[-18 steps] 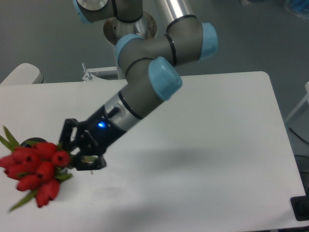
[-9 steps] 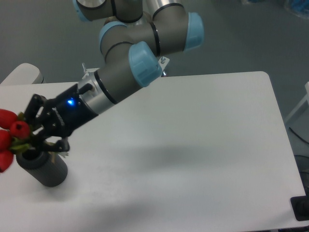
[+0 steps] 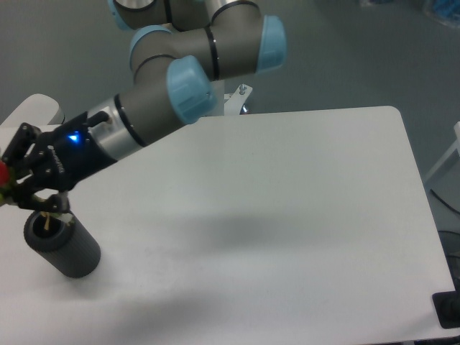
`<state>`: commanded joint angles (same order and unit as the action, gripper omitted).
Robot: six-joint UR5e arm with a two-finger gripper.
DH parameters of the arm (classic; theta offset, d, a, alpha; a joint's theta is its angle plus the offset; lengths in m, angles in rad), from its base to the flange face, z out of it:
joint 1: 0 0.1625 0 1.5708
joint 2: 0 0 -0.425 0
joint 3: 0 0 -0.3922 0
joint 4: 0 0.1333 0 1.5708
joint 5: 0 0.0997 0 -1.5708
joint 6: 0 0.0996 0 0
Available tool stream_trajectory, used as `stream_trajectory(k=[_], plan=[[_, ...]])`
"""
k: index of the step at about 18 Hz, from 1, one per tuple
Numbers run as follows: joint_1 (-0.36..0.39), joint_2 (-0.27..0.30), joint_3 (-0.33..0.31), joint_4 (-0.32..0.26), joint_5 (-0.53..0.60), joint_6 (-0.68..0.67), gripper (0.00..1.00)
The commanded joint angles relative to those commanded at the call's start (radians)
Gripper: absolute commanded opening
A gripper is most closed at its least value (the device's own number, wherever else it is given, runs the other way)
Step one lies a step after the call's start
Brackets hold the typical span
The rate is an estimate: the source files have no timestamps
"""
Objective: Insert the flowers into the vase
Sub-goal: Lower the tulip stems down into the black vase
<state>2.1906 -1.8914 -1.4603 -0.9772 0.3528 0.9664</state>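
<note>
The vase is a dark cylinder standing tilted near the table's front left corner, its round mouth facing up and left. My gripper hovers just above and left of that mouth, shut on the flowers. Almost the whole bunch is cut off by the left edge of the picture. Only a sliver of red bud and a bit of green show there. A pale stem end pokes down over the vase's opening.
The white table fills most of the view, its right edge near x 600. A rounded white object sits at the far left behind the arm. A small black item lies off the table's front right corner.
The arm has swung left and upward with the bunch, carrying the red buds nearly out of frame. The vase, earlier hidden behind the flowers, now stands exposed below the gripper.
</note>
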Motion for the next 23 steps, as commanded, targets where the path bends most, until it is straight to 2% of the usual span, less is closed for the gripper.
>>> stream_trajectory(k=[4, 6, 9, 10, 23], plan=[[-0.009, -0.006, -0.009, 0.006, 0.002, 0.002, 0.01], [-0.011, -0.005, -0.038, 0.018, 0.006, 0.014, 0.04], [-0.021, -0.018, -0.067, 0.118, 0.015, 0.017, 0.04], [-0.026, -0.029, -0.068, 0.129, 0.018, 0.018, 0.04], [-0.034, -0.026, -0.144, 0.133, 0.031, 0.064, 0.05]])
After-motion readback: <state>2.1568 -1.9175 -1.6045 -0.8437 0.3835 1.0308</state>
